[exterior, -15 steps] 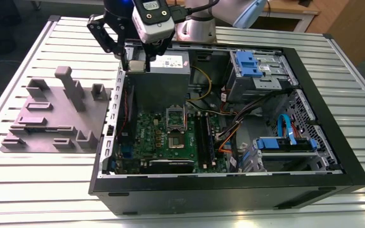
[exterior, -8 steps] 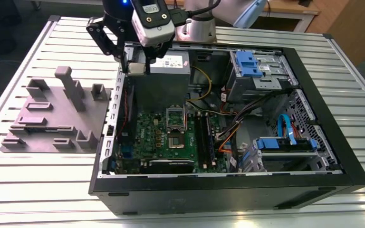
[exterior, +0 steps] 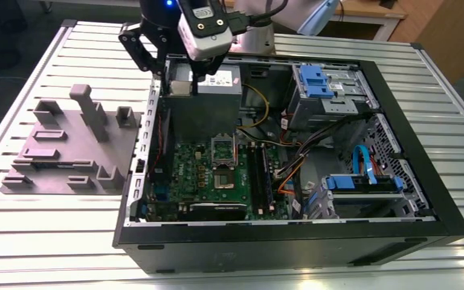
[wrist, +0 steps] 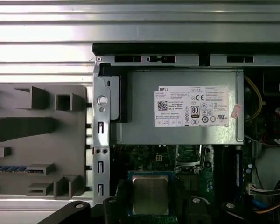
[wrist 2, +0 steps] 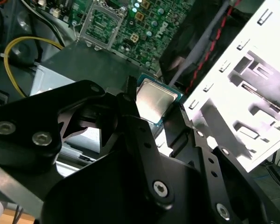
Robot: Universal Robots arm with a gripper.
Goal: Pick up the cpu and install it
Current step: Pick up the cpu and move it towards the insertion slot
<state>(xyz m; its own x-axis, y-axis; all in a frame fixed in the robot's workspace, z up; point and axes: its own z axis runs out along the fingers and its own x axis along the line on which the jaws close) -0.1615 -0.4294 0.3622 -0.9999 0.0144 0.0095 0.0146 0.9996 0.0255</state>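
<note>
The cpu point(wrist 2: 155, 99) is a small square chip with a silvery metal top and a green edge. My gripper point(wrist 2: 157, 106) is shut on it, one black finger at each side. In the exterior view the gripper point(exterior: 180, 81) holds the cpu point(exterior: 181, 89) in the air above the far corner of the open computer case, over the power supply point(exterior: 218, 79). The first wrist view has the cpu point(wrist: 150, 193) between the gripper's point(wrist: 150, 204) fingers. The motherboard point(exterior: 215, 181) lies inside the case, and its silver socket frame point(exterior: 222, 158) sits below and nearer the camera than the cpu.
A grey-mauve plastic block point(exterior: 70, 145) with upright posts stands on the slatted table at the exterior view's left, beside the silver slotted case edge point(exterior: 296, 241). Inside the case are blue drive brackets point(exterior: 322, 81), cables point(exterior: 256, 103) and a dark expansion card point(exterior: 215, 211).
</note>
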